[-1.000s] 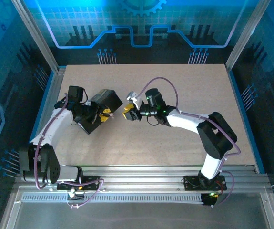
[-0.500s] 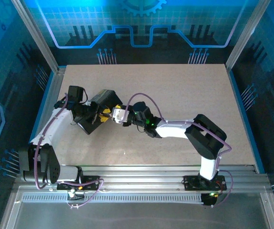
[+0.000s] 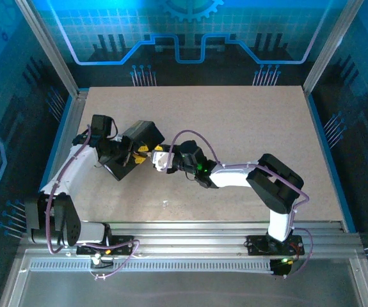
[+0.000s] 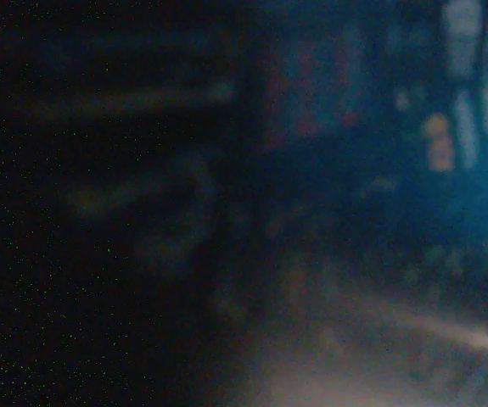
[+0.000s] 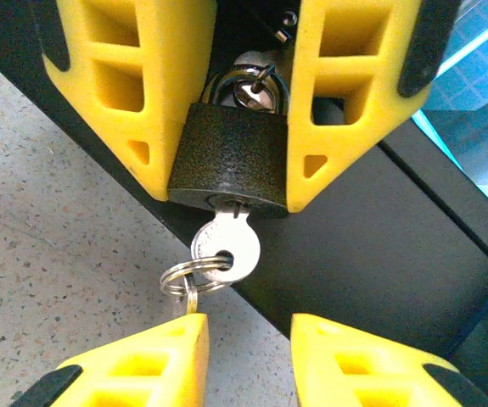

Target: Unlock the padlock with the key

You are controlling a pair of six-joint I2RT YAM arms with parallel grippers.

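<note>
Our right claw (image 5: 250,335) has its fingers apart just under the key (image 5: 227,244), lined up, we judge, to pinch and turn it. The key sits in the padlock (image 5: 231,157) keyhole, ring (image 5: 184,278) dangling. Left claw (image 3: 143,152) clamps the padlock body to steady it. Dark box (image 5: 379,246) close behind, tabletop (image 5: 57,212) below; ring could snag.

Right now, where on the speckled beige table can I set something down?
Free: the far strip of table below the blue wall, and its right side past the right arm. Crowded: left centre, where left gripper and right gripper meet at the small dark padlock.
</note>
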